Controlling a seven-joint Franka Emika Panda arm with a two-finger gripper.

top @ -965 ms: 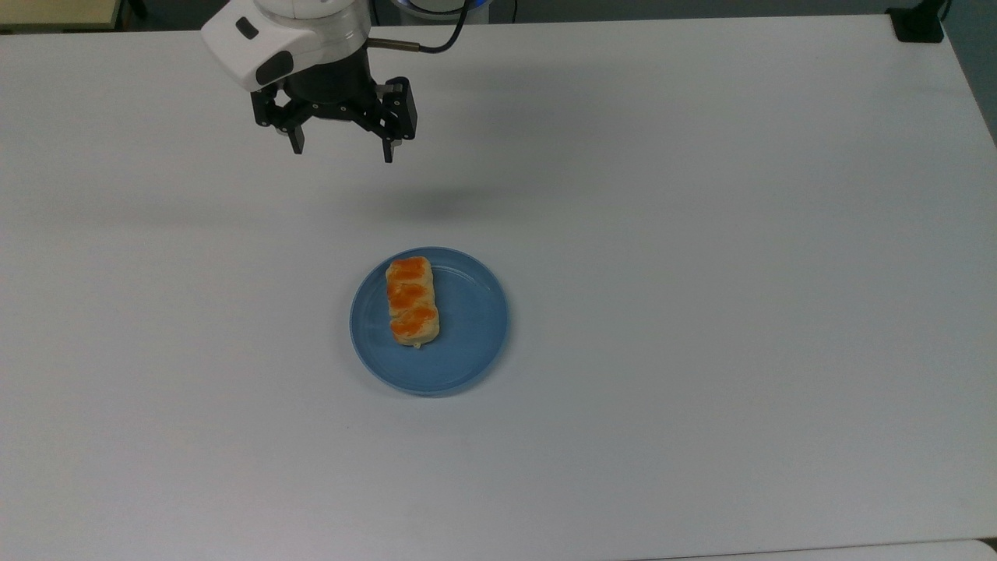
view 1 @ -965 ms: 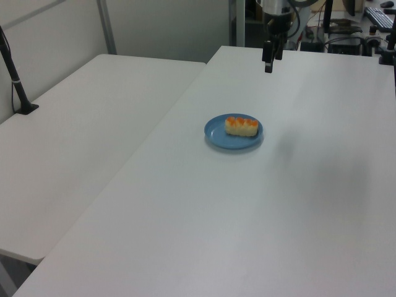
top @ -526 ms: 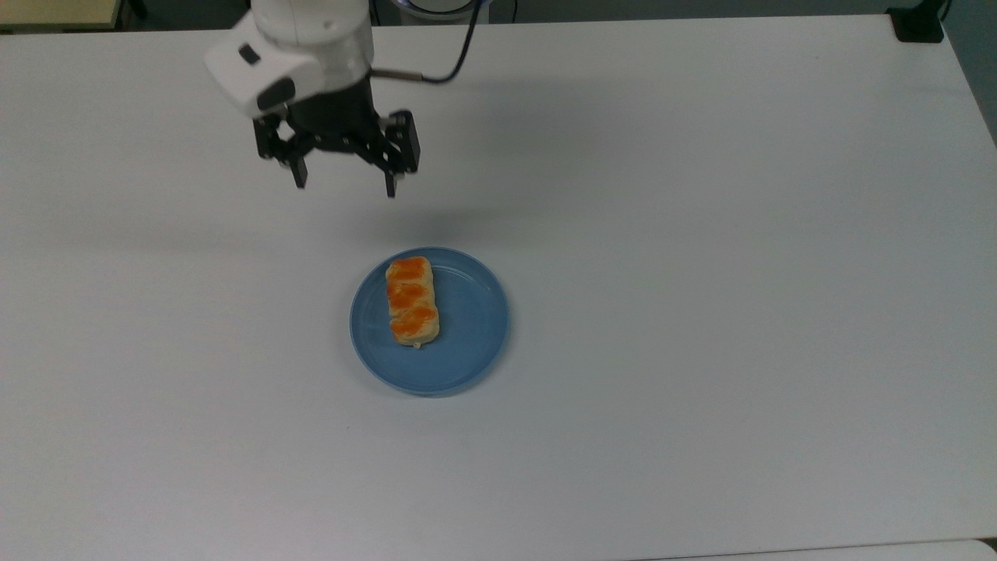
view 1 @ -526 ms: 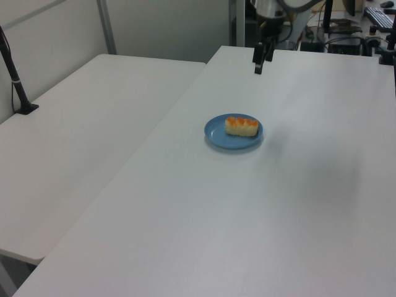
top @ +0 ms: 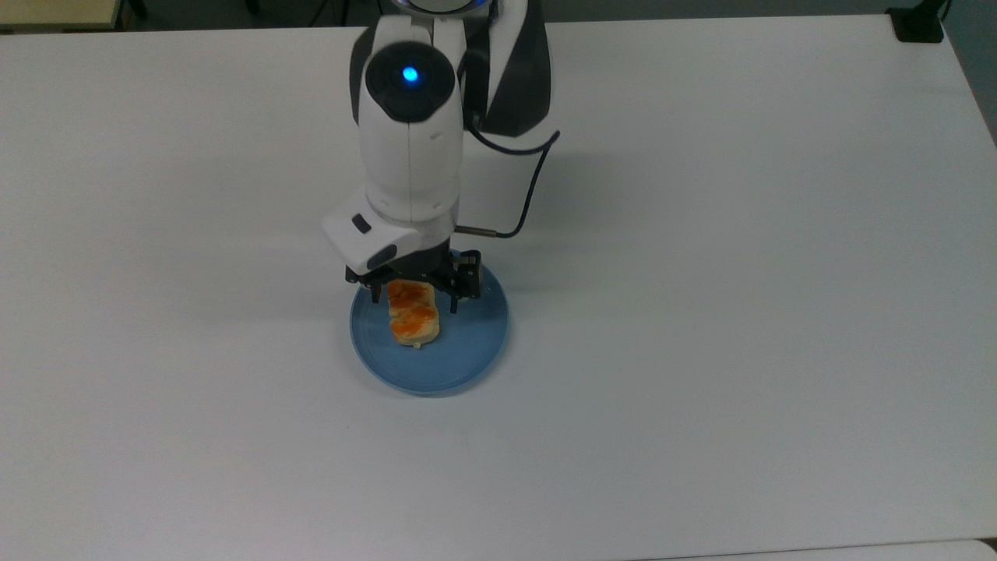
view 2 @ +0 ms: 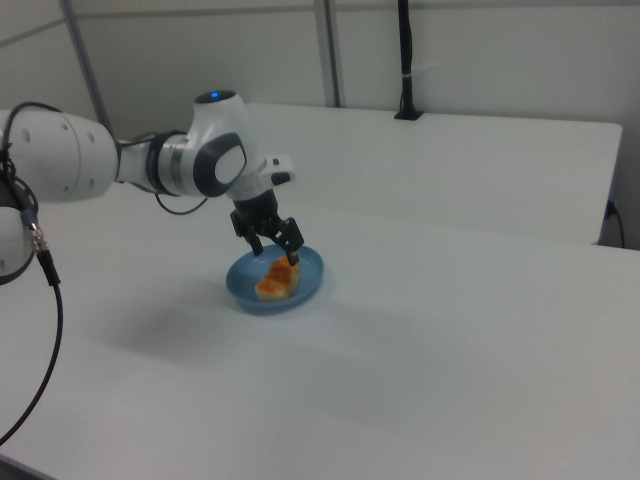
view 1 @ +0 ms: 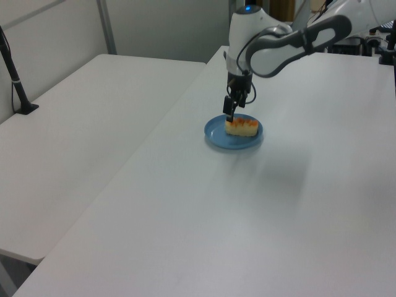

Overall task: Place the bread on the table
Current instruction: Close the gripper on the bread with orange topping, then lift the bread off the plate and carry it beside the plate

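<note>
Your bread [top: 413,318] lies on the round blue plate [top: 467,351], toward the plate's 9 o'clock side in the top view, its long axis running 12 to 6. The gripper [top: 415,294] sits low over the bread's 12 o'clock end with its jaws spread, one on each long side, clasping nothing yet.

Expect the bread to be light, soft and easily crushed, and the glossy orange lumps along its top may be slick or sticky. Grip it across the short width on the pale flanks, below the glaze, and squeeze gently.

The plate's raised rim is the only edge to clear, so lift before you travel. The white surface [top: 740,273] lies open in every direction around the plate, with its edges well apart from it.
</note>
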